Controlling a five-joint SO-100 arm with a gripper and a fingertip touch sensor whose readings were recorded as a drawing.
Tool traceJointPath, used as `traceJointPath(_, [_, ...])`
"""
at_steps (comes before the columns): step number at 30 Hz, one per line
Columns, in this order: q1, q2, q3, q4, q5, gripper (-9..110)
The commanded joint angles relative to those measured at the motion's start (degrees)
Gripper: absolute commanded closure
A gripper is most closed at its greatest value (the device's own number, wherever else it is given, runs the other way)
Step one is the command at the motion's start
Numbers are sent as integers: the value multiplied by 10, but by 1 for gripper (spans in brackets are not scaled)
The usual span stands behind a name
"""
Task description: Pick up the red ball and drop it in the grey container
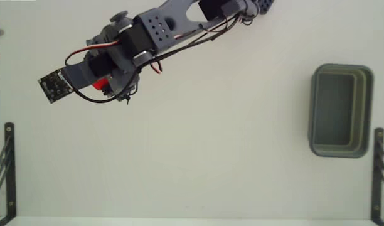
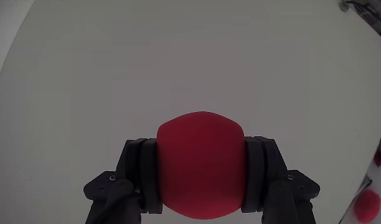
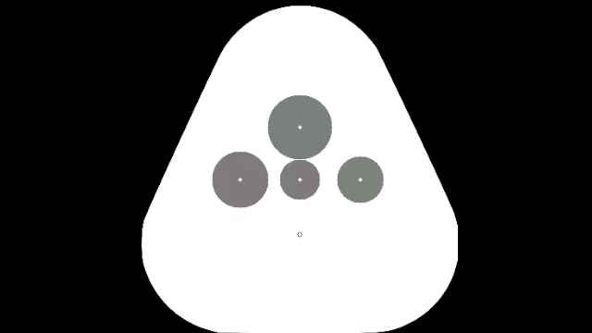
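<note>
- Wrist view: my gripper [image 2: 201, 171] is clamped on the ball [image 2: 200, 163], pads on both its sides.
- Fixed view: ball [image 1: 100, 83] mostly hidden under my arm; container [image 1: 341, 110] well apart, far right.

A plain white table [image 1: 198, 157] is seen from above in the fixed view. Only one thing is seen resting directly on it: the grey container [image 1: 341, 110], placed at about 3 o'clock, near the table's right edge, its long side running from 12 to 6 o'clock. Its hollow is seen open upward. In the wrist view the same white surface [image 2: 178, 62] is shown bare.
</note>
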Motion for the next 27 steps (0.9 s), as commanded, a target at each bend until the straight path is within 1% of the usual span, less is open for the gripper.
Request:
traceJointPath(1, [-17, 35, -11, 3, 2, 37])
traceJointPath(14, [-145, 65, 39, -17, 2, 37])
traceJointPath(27, [-333, 109, 113, -46, 2, 37])
